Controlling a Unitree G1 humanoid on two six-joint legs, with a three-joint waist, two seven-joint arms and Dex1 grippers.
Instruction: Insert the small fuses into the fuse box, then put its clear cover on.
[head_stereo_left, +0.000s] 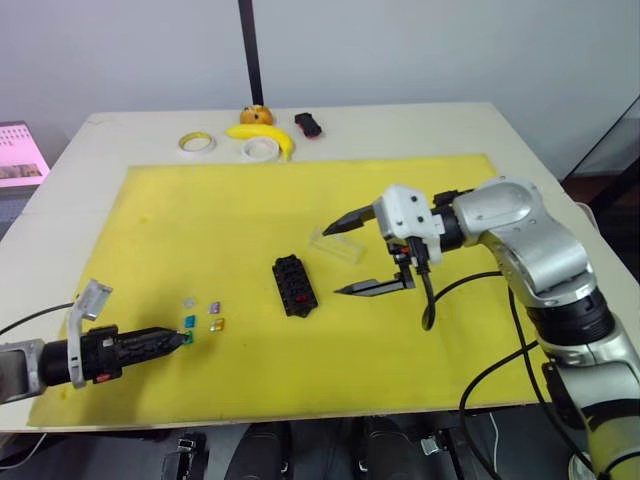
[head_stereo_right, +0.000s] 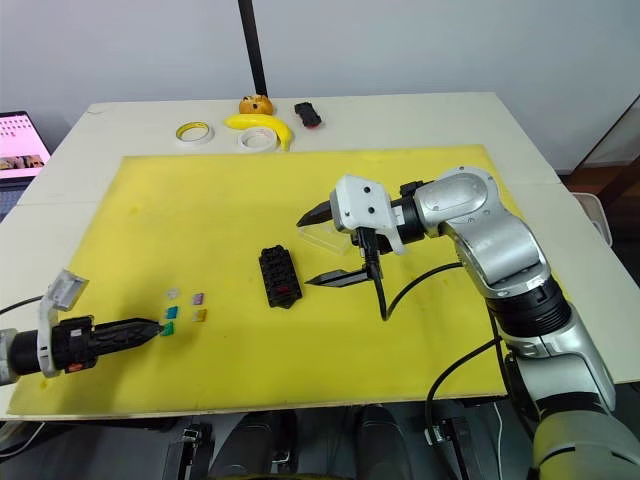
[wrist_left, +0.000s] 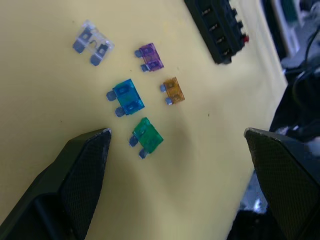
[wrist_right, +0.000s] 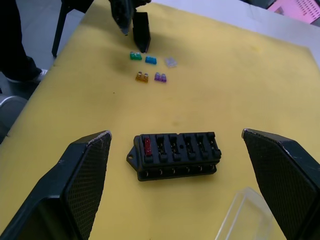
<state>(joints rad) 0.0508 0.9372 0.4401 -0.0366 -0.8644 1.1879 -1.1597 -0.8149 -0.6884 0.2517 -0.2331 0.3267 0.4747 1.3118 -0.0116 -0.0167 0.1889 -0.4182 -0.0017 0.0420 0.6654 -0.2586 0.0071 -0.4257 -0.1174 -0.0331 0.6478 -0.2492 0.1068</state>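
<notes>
**Left gripper at the loose fuses; one fuse seated, cover off**

Left gripper (wrist_left: 175, 145) sits low over the yellow mat (head_stereo_left: 300, 200) with its two black fingers spread apart and nothing between them. The green fuse (wrist_left: 147, 136) lies between the fingertips, slightly toward 9 o'clock of the midpoint. The teal fuse (wrist_left: 127, 97) lies just beyond it at 11 o'clock, the yellow fuse (wrist_left: 173, 90) at 12 o'clock, the purple fuse (wrist_left: 149, 56) farther out, and the grey fuse (wrist_left: 92, 43) farthest, toward 10 o'clock. All five rest flat on the mat, apart from one another.

Moving right, the fuse box (head_stereo_left: 294, 285) lies mid-mat, at about 2 o'clock from the loose fuses and well apart from them. One red fuse (wrist_right: 147, 146) is seated in an end slot; the other slots appear empty.

Right gripper (head_stereo_left: 372, 255) hovers near the box with its fingers wide apart, holding nothing. The clear cover (head_stereo_left: 335, 244) lies on the mat beside it.

Judged status: one of six fuses inserted; five insertions and the cover fitting remain.
</notes>
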